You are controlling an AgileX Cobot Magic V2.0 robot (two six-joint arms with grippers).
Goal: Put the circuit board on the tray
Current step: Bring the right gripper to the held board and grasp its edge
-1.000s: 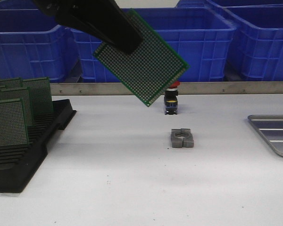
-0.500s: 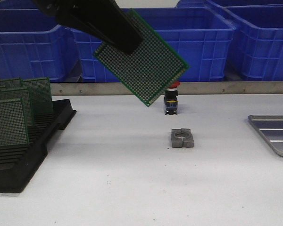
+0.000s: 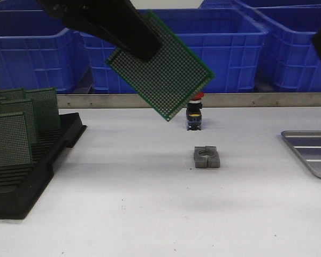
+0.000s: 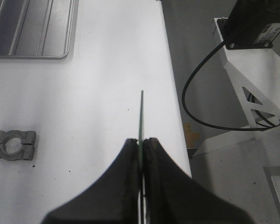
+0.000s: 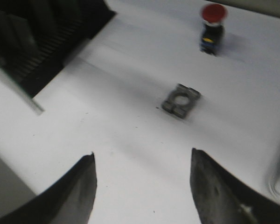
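your tray [image 3: 310, 152] sits at the table's right edge, holding nothing. the circuit board [image 3: 161, 67] hangs tilted high above the table, well left of it, pinched in your left gripper [image 4: 142, 145]. your right gripper [image 5: 142, 179] is spread wide, holding nothing.

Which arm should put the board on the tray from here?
Right, probably, after taking the board from the left gripper. The left gripper already pinches the circuit board in the air. The right gripper is open and empty, and nearer the tray.
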